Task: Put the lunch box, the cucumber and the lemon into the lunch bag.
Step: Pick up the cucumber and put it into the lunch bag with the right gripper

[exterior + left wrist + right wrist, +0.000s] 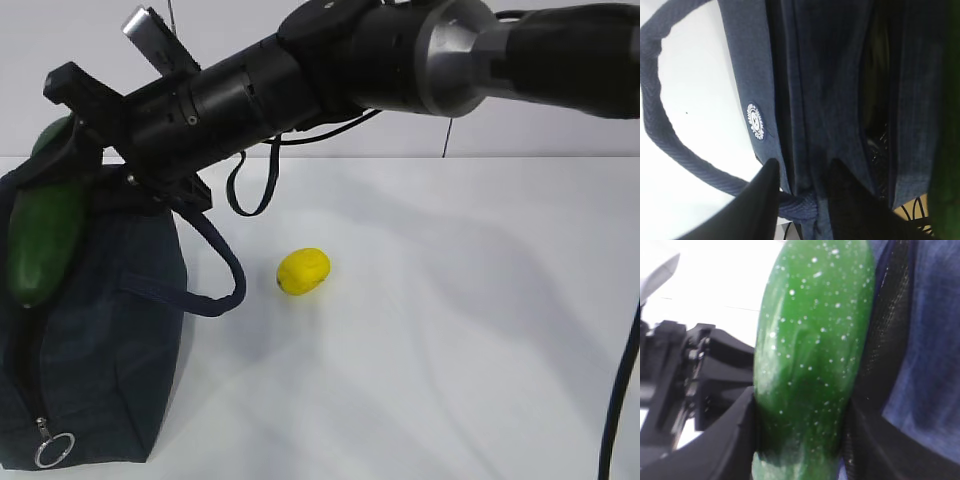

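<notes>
The navy lunch bag stands at the table's left edge, its top zipper open. My right gripper reaches across over it and is shut on the dark green cucumber, which hangs slanted at the bag's top; the wrist view shows the cucumber filling the gap between the right gripper's jaws. My left gripper is shut on the lunch bag's rim where a handle joins it. The yellow lemon lies on the table right of the bag. The lunch box is out of view.
The bag's near handle droops toward the lemon, and a silver ring pull hangs at the bag's lower front. A black cable loops under the right arm. A black mechanism sits close beside the cucumber. The white table stretches to the right.
</notes>
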Controlling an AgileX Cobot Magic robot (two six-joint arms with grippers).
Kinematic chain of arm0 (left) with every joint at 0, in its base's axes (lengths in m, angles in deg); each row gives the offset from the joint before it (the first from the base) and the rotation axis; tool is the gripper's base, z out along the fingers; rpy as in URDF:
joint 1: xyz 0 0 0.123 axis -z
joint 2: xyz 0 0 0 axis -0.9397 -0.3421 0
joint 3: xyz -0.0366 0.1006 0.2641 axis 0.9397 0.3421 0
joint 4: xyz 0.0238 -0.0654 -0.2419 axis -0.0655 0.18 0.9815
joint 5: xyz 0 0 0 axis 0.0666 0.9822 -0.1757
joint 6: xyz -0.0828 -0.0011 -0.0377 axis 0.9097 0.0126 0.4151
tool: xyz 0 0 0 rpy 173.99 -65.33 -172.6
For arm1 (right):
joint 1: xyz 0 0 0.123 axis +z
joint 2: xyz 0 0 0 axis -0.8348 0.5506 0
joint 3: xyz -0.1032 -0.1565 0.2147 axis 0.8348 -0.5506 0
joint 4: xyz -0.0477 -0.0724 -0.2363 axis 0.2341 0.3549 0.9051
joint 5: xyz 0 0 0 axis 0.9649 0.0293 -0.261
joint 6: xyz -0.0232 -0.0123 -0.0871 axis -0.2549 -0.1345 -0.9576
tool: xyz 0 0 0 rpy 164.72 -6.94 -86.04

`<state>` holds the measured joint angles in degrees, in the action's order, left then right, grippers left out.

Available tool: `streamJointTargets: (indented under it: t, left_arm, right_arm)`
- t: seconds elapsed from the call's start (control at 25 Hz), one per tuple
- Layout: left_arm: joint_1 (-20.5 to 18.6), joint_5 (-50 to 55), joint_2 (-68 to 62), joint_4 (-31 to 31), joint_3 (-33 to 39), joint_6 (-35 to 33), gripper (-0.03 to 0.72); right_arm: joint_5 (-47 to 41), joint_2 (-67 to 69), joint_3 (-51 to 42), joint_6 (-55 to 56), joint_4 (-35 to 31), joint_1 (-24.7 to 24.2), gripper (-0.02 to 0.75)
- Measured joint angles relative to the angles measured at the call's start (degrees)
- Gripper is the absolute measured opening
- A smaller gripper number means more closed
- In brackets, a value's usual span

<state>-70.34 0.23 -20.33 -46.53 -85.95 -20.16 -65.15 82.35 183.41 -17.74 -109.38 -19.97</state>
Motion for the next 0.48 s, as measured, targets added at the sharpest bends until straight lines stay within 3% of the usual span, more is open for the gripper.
streamJointTargets:
  t: [0.28, 0.48]
  left_arm:
    - [0.0, 0.0, 0.0, 0.0, 0.0, 0.0, 0.235]
    - [0.0, 0.0, 0.0, 0.0, 0.0, 0.0, 0.235]
  right_arm:
    - [3.97, 3.42, 0.0, -0.51, -1.99, 0.46, 0.34]
    - [4.7, 4.23, 0.0, 0.43, 3.27, 0.46, 0.34]
